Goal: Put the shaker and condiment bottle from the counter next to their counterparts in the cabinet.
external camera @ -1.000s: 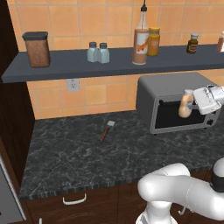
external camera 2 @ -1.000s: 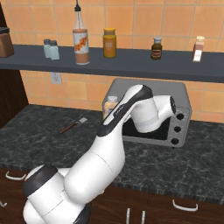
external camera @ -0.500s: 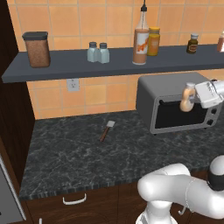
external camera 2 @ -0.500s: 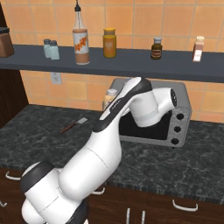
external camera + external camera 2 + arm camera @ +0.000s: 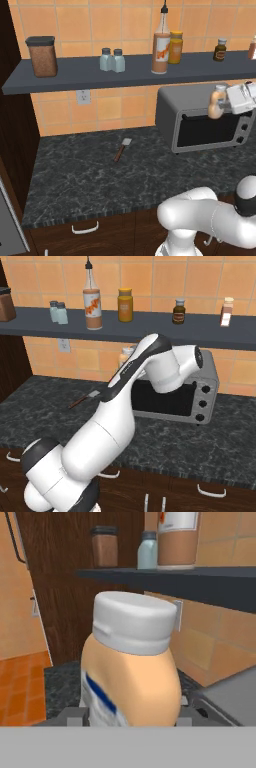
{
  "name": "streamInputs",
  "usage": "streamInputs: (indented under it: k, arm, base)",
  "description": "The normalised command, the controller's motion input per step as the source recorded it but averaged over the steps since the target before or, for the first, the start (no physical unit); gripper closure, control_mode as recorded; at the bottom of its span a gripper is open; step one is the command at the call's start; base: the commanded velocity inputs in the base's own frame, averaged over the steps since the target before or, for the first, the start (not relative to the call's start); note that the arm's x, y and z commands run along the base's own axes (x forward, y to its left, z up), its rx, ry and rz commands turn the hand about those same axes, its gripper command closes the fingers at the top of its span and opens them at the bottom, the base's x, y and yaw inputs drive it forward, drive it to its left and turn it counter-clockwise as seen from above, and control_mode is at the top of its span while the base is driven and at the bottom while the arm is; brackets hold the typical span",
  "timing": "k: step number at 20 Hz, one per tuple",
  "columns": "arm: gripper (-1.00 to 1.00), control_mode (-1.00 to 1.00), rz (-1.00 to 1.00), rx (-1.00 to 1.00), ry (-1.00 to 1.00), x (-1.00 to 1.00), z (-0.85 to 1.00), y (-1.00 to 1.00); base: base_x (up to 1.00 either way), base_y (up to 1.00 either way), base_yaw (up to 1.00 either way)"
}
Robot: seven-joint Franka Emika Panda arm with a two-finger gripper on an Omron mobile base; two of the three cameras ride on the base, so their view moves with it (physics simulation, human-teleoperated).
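Carry step: gripper [image 5: 223, 104] pinching condiment bottle [image 5: 216, 102] upright before the toaster oven [image 5: 200, 117]; next, likely lift above cabinet [image 5: 75, 75] beside mustard-yellow bottle [image 5: 175, 47].

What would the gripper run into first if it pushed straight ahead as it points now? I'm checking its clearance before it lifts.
Probably the dark wood side panel at the counter's far left end, beyond the held peach-orange white-capped bottle; depth is unclear.
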Motion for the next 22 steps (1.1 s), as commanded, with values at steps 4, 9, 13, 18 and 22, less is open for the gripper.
streamInputs:
  k: [4,9,13,18,22]
  arm:
    - [1.0,-1.0,-0.03,0.0,0.0,0.0,0.45,0.0]
    - [1.0,-1.0,0.0,0.0,0.0,0.02,0.45,0.06]
    - [1.0,-1.0,0.0,0.0,-0.01,0.14,0.51,0.17]
    - [1.0,-1.0,0.0,0.0,0.0,0.21,0.35,0.22]
    - [1.0,-1.0,0.0,0.0,0.0,0.36,0.02,0.08]
  base:
    - [0.0,0.0,0.0]
    - [0.0,0.0,0.0]
    - [0.0,0.0,0.0]
    - [0.0,0.0,0.0]
    - [0.0,0.0,0.0]
